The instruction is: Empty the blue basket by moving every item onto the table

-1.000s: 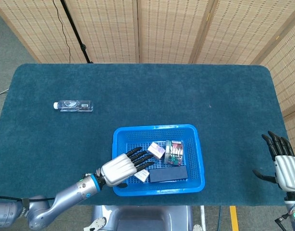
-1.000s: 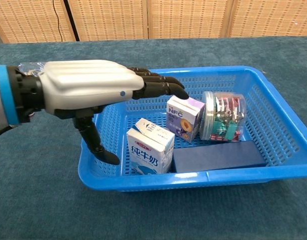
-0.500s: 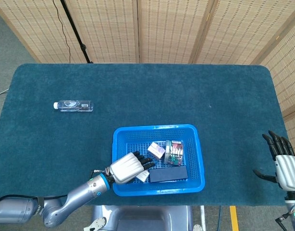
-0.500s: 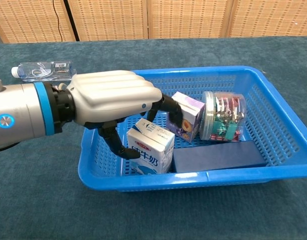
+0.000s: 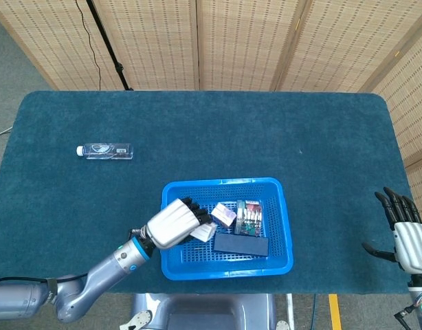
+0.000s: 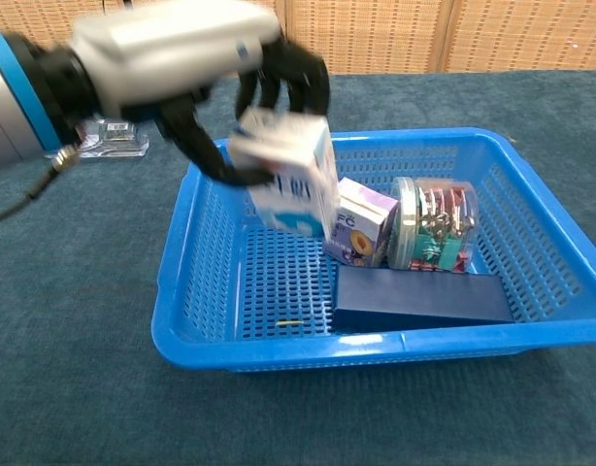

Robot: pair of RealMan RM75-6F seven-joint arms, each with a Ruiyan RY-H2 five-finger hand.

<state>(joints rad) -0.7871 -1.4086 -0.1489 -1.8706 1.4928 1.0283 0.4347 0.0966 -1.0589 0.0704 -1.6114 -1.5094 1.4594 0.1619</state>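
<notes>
My left hand [image 5: 171, 224] [image 6: 172, 49] grips a white milk carton [image 6: 288, 180] [image 5: 205, 232] and holds it above the floor of the blue basket [image 5: 168, 265] [image 6: 182, 345], over its left part. Inside the basket stand a purple juice carton [image 5: 225, 214] [image 6: 361, 225], a clear jar of clips [image 5: 249, 217] [image 6: 434, 225] and a dark blue box [image 5: 241, 243] [image 6: 419, 301]. My right hand [image 5: 407, 237] hovers open at the table's right edge, far from the basket.
A clear water bottle [image 5: 104, 150] [image 6: 114, 141] lies on the teal table [image 5: 197, 137] to the far left of the basket. A small yellow sliver [image 6: 290, 322] lies on the basket floor. Wicker screens stand behind the table.
My left hand closed on the milk carton and lifted it up out of its spot in the basket. The dark blue box shifted slightly. The right hand has stayed put.
</notes>
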